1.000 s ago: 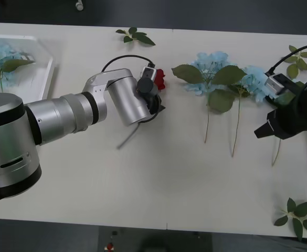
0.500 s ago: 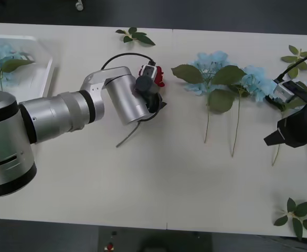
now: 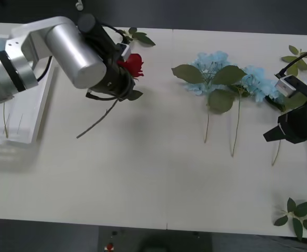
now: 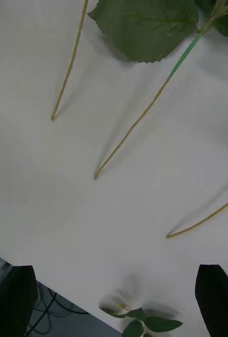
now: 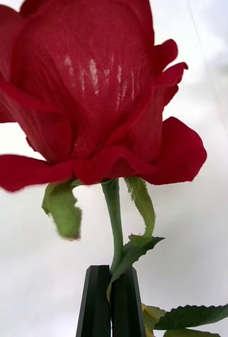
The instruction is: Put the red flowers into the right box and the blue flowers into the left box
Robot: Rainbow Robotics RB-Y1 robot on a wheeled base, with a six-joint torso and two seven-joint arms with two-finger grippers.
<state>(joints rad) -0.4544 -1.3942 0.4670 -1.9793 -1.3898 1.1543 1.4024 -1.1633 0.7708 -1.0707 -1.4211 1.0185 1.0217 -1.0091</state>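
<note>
My left gripper (image 3: 123, 79) is shut on the stem of a red flower (image 3: 133, 64), a deep-red rose held above the table's far left part, its thin stem (image 3: 95, 123) trailing down. In the left wrist view the black fingers (image 5: 98, 303) pinch the stem just below the bloom (image 5: 87, 89). Two blue flowers (image 3: 211, 65) (image 3: 255, 81) lie at the right of centre, stems pointing toward me. My right gripper (image 3: 273, 134) hovers open at the right edge near their stems (image 4: 140, 118). The left box (image 3: 38, 113) is at the far left. The right box is out of view.
Loose green leaf sprigs lie at the far edge (image 3: 137, 35), at the far right (image 3: 297, 58) and at the near right corner (image 3: 299, 215). A third thin stem (image 3: 275, 152) lies beside my right gripper. The left arm covers part of the left box.
My left arm has lifted the rose off the table and swung it up and to the left, toward the far side. The right gripper drifted slightly right, then held still.
</note>
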